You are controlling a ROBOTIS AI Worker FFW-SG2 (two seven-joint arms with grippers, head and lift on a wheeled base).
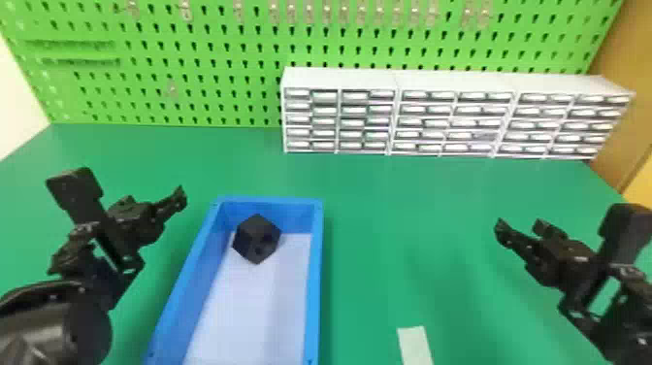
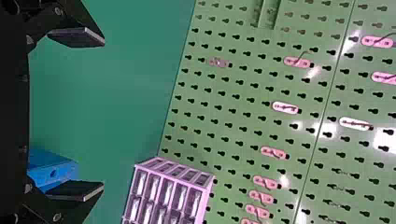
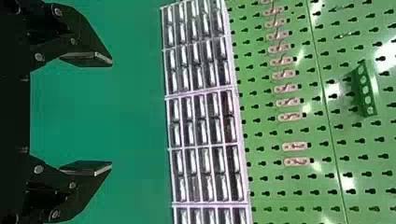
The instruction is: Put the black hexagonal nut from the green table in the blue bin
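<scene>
The black hexagonal nut [image 1: 256, 239] sits inside the blue bin [image 1: 316, 281], at its far end. Left of the bin, the left gripper [image 1: 153, 201] has its jaws spread wide; over on the right (well apart from the bin), the right gripper [image 1: 521, 228] holds its jaws spread too, above the green table [image 1: 368, 252].

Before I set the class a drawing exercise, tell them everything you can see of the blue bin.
The blue bin is long and open-topped, with plastic-looking walls and a pale floor. It sits upright on the green table, its near end cut off by the head view's bottom edge. The black nut lies inside, near the far end. The left gripper is apart from the bin.
</scene>
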